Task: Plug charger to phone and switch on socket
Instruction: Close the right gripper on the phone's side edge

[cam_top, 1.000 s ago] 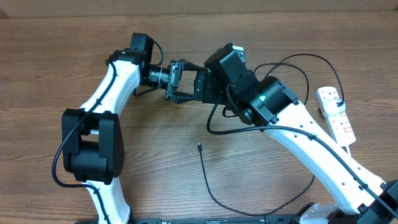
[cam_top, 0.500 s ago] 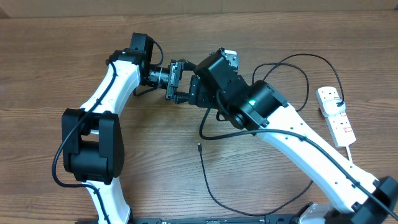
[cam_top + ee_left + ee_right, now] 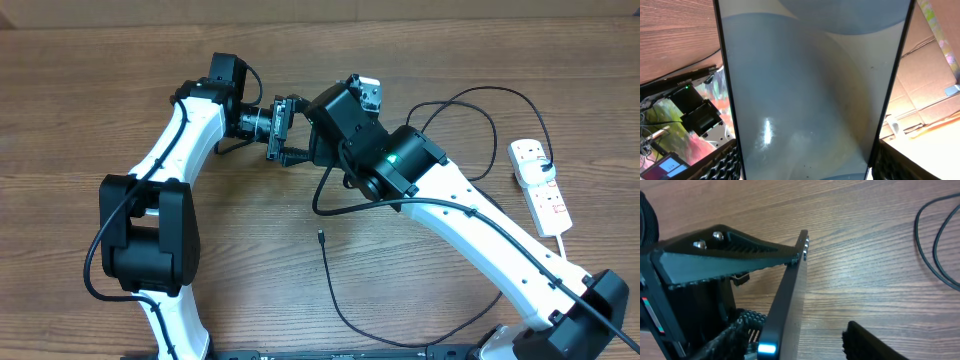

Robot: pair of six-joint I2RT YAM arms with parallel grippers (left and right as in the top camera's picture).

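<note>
The phone (image 3: 810, 90) fills the left wrist view, its light blue screen gripped at both edges by my left gripper (image 3: 283, 130), which holds it above the table. In the right wrist view the phone (image 3: 790, 297) is seen edge-on. My right gripper (image 3: 800, 342) is open astride it, one pad close to the phone and the other finger well apart. The charger (image 3: 345, 310) lies looped on the table, its connector (image 3: 319, 237) free below the grippers. The socket (image 3: 541, 185) lies at the far right, red switches showing.
The charger's black loops (image 3: 932, 245) run behind my right arm (image 3: 470, 215) toward the socket. My left arm (image 3: 170, 150) spans the left side of the wooden table (image 3: 60, 120).
My right gripper has moved left toward the phone and now straddles it. The left gripper and the phone have stayed still. The cable on the table has not moved.
</note>
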